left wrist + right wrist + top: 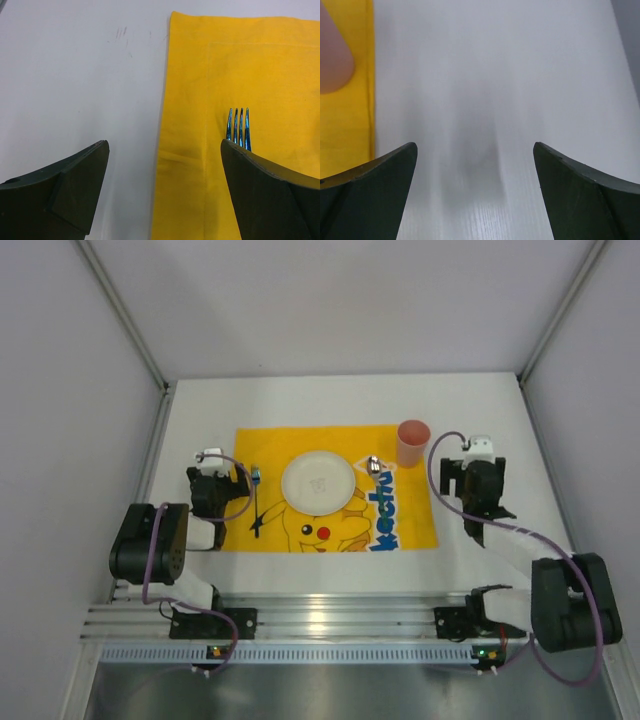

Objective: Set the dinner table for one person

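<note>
White desk spans the enclosure floor, under both arms. Yellow mat lies centred on it — plate mid-mat, cup far-right corner, fork left. The left pincer and right pincer — both wide, empty.

Yellow mat bears white plate, fork, spoon; pink cup at corner.
</note>
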`<move>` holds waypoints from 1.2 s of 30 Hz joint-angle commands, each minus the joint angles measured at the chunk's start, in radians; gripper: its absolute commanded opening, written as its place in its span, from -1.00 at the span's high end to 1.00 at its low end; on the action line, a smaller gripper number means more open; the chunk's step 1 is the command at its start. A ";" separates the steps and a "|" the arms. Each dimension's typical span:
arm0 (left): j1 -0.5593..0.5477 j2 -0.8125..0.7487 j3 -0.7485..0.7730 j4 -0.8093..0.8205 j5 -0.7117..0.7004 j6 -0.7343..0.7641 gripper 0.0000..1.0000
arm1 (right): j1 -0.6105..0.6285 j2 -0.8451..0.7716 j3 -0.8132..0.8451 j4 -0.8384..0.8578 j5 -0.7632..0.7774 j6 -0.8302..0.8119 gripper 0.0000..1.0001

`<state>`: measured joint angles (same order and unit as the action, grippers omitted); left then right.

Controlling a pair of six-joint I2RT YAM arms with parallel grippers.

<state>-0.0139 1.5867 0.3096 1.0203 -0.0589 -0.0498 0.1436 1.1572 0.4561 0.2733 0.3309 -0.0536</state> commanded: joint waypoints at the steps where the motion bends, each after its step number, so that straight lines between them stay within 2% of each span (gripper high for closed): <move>1: 0.005 -0.011 0.008 0.073 0.018 0.005 -0.97 | -0.088 0.105 -0.048 0.415 -0.175 -0.057 -1.00; 3: 0.005 -0.013 0.008 0.075 0.016 0.005 -0.97 | -0.120 0.200 -0.053 0.518 -0.238 0.035 -0.93; 4: 0.005 -0.011 0.008 0.073 0.018 0.005 -0.97 | -0.124 0.199 -0.040 0.464 -0.292 0.026 -0.93; 5: 0.005 -0.013 0.008 0.073 0.016 0.005 -0.97 | -0.128 0.219 -0.054 0.554 -0.314 0.014 -0.91; 6: 0.003 -0.011 0.008 0.075 0.016 0.005 -0.97 | -0.134 0.229 -0.092 0.613 -0.325 0.017 -0.97; 7: 0.005 -0.013 0.008 0.075 0.018 0.005 -0.97 | -0.136 0.252 -0.105 0.656 -0.396 0.018 -0.95; 8: 0.005 -0.013 0.008 0.073 0.016 0.005 -0.97 | -0.166 0.259 -0.125 0.731 -0.388 0.032 -0.99; 10: 0.003 -0.013 0.010 0.073 0.018 0.005 -0.97 | -0.167 0.263 -0.174 0.774 -0.340 0.035 -0.99; 11: 0.003 -0.011 0.008 0.075 0.016 0.005 -0.97 | -0.159 0.301 -0.204 0.926 -0.339 0.034 -0.99; 13: 0.005 -0.011 0.008 0.073 0.016 0.005 -0.97 | -0.156 0.280 -0.188 0.852 -0.348 0.024 -1.00; 15: 0.003 -0.013 0.008 0.075 0.018 0.005 -0.97 | -0.156 0.297 -0.197 0.894 -0.334 0.037 -0.99; 36: 0.005 -0.013 0.008 0.075 0.018 0.005 -0.97 | -0.153 0.292 -0.198 0.879 -0.308 0.035 -1.00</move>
<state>-0.0139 1.5867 0.3096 1.0245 -0.0589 -0.0494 -0.0040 1.4494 0.2554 1.0779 0.0322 -0.0296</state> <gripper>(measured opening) 0.985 0.996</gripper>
